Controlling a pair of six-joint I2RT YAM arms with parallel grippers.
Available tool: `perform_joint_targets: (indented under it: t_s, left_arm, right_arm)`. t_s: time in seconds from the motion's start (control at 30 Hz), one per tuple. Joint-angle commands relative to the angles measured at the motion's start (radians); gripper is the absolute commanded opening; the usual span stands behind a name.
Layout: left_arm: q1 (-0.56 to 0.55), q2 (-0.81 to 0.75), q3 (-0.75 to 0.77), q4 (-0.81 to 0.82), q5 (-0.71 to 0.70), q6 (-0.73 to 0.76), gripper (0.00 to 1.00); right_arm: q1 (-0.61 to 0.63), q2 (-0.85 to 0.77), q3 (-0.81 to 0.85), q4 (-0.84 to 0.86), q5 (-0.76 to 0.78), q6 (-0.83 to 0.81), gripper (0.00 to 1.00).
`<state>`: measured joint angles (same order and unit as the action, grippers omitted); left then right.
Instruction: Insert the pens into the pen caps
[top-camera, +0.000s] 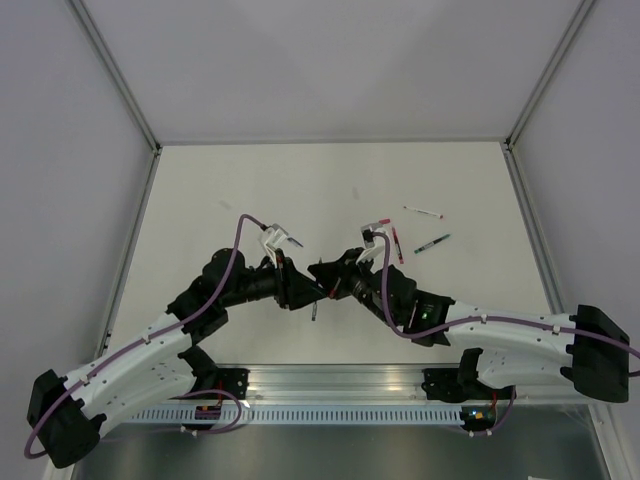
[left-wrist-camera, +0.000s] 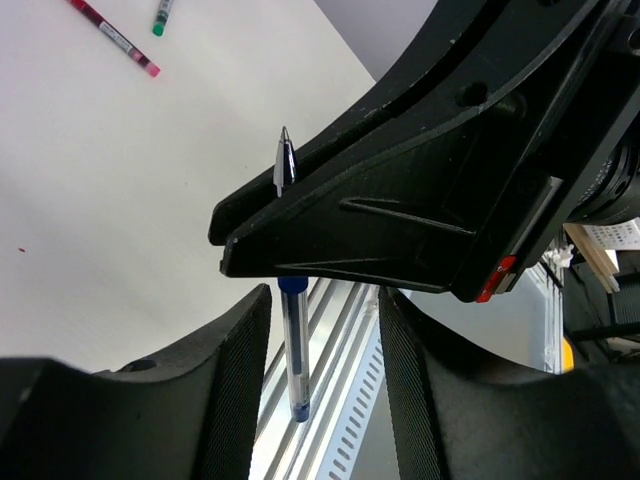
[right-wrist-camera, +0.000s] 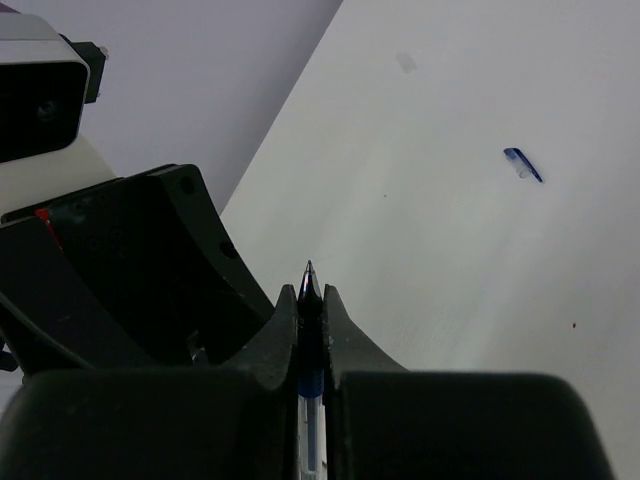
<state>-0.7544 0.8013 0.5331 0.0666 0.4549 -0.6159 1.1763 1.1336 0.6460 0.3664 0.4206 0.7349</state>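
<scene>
- We are recording the right gripper (right-wrist-camera: 310, 300) clamping its two black fingers tight on the slim clear-barrelled blue ballpoint pen (left-wrist-camera: 293, 350). The pen's bare metal tip is poking out past the fingertips.
- The left gripper (left-wrist-camera: 322, 300) is facing it above the near middle of the white table (top-camera: 250, 190). Its ribbed black fingers (left-wrist-camera: 235, 400) are standing apart, and the pen's barrel is hanging in the gap, closer to one finger. We cannot tell whether it is touching.
- The short dark blue pen cap (right-wrist-camera: 523, 165) is lying loose on the table, and neither gripper is holding it.
- The slim red pen (left-wrist-camera: 115, 38), the green-ended pen (left-wrist-camera: 161, 17) and the white pen with red ends (top-camera: 423, 211) are lying near each other on the table's far right.
</scene>
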Motion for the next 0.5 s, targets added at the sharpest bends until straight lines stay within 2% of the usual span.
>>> perform_joint_targets:
  t_s: [0.0,0.2,0.3,0.4,0.43,0.47]
  left_arm:
    - [-0.002,-0.007,0.008,0.038,0.050,-0.001,0.54]
    - [-0.002,0.012,-0.001,0.021,0.053,0.034,0.52]
    - [-0.002,0.025,-0.008,0.028,0.065,0.038,0.42]
    - [-0.002,0.027,-0.012,0.029,0.076,0.044,0.15]
    - [-0.002,0.024,-0.010,0.024,0.071,0.044,0.02]
    - [-0.003,0.019,-0.012,0.019,0.067,0.045,0.02]
  right_arm:
    - [0.003,0.015,0.067,0.034,-0.008,0.004,0.00]
    - [0.005,0.032,0.072,0.052,-0.008,0.008,0.00]
    - [0.003,0.054,0.089,0.052,-0.020,0.004,0.00]
    - [0.005,0.087,0.115,0.043,-0.042,0.000,0.00]
    - [0.003,0.094,0.121,0.043,-0.045,-0.005,0.00]
    - [0.003,0.103,0.124,0.045,-0.046,-0.008,0.00]
